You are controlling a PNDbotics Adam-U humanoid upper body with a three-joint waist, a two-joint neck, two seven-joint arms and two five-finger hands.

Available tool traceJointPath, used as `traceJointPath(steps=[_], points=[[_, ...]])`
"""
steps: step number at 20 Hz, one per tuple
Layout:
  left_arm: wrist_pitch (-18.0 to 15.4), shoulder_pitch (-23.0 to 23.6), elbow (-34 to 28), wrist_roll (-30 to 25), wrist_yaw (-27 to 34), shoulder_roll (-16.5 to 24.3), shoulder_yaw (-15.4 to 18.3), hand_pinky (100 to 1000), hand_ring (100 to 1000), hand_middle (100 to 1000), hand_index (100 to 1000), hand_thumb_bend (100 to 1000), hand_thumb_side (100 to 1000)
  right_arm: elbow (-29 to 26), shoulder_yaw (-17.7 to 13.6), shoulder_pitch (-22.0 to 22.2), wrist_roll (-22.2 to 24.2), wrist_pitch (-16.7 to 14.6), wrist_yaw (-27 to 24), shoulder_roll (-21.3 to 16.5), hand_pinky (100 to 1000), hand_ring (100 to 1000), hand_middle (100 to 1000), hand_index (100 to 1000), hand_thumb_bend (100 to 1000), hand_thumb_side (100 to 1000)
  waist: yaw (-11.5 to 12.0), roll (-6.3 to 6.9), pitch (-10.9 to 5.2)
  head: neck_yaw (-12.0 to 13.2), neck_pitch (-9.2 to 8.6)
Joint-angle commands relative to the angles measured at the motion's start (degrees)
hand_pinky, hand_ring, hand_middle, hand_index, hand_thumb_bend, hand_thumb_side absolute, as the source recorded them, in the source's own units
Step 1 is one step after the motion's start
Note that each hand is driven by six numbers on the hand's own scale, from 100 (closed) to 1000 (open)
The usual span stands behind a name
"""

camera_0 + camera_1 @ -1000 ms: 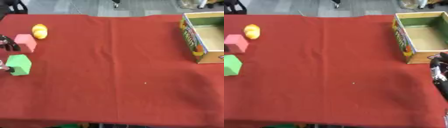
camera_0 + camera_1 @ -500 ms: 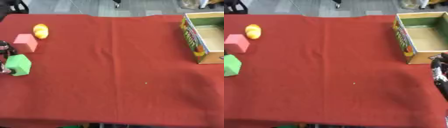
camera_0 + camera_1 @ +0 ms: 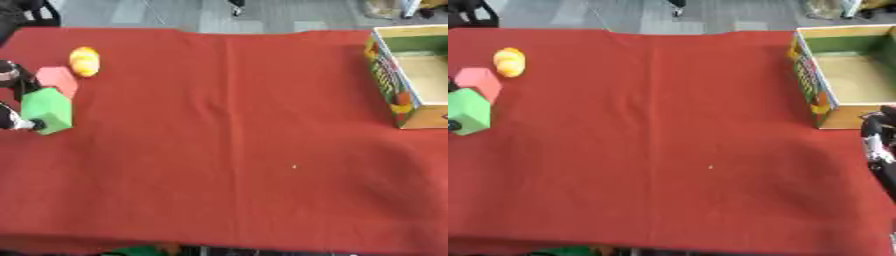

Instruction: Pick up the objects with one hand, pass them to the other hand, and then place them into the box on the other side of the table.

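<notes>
A green block point(image 3: 45, 109) is held tilted above the table's left edge, partly hiding a pink block point(image 3: 58, 80) behind it. My left hand point(image 3: 12, 80) comes in from the left edge and is shut on the green block, with one fingertip point(image 3: 28, 124) at its lower corner and dark fingers at its upper side. A yellow rounded object point(image 3: 85, 61) lies just behind the pink block. The open box point(image 3: 807, 75), with green inner walls and a printed side, stands at the far right. My right hand point(image 3: 877, 147) rests open at the right edge, just in front of the box.
A red cloth point(image 3: 236, 125) covers the whole table, with a crease running front to back near the middle. Grey floor and chair legs show beyond the far edge.
The green block has been lifted up and right, in front of the pink block, with my left hand closing round it. The right hand has stayed in place.
</notes>
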Motion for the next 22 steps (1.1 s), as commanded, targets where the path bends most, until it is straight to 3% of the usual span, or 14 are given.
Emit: traceJointPath(steps=[1,6,12,17,22], points=[[0.21,-0.12,-5.63,2.75,6.91,1.00,0.80,753,566,529,634,483,316,-2.56,1.69,-2.25,1.84,-0.65,1.54,-2.71,749,716,714,855,272,603,0.17,-0.20,-1.85,-0.13,0.29],[1.54,-1.14,-10.44,4.32,16.97,-3.60,-1.72,752,563,524,622,511,320,-5.26,7.39,-7.84,7.12,-2.33,3.81,-3.04,754,722,721,861,280,589,0.45,-0.46,-2.14,-0.45,0.29],[3.83,-4.33,-11.97,3.39,27.15,-10.17,-6.55,752,564,523,618,545,329,-6.88,15.09,-14.97,13.82,-5.43,5.94,-0.84,757,731,730,868,288,570,0.59,-0.86,-2.02,-0.81,0.29],[6.02,-7.60,-10.75,1.63,34.85,-14.62,-11.64,754,564,521,615,556,319,-7.86,19.19,-19.45,15.38,-8.10,13.06,1.40,761,738,738,869,314,552,0.88,-1.07,-1.63,-1.08,0.29],[8.29,-10.31,-9.93,-0.48,42.38,-15.78,-16.41,756,565,523,617,569,315,-8.52,21.98,-21.62,15.13,-11.98,22.19,2.36,772,749,752,880,355,544,0.94,-1.13,-1.23,-1.27,0.29]])
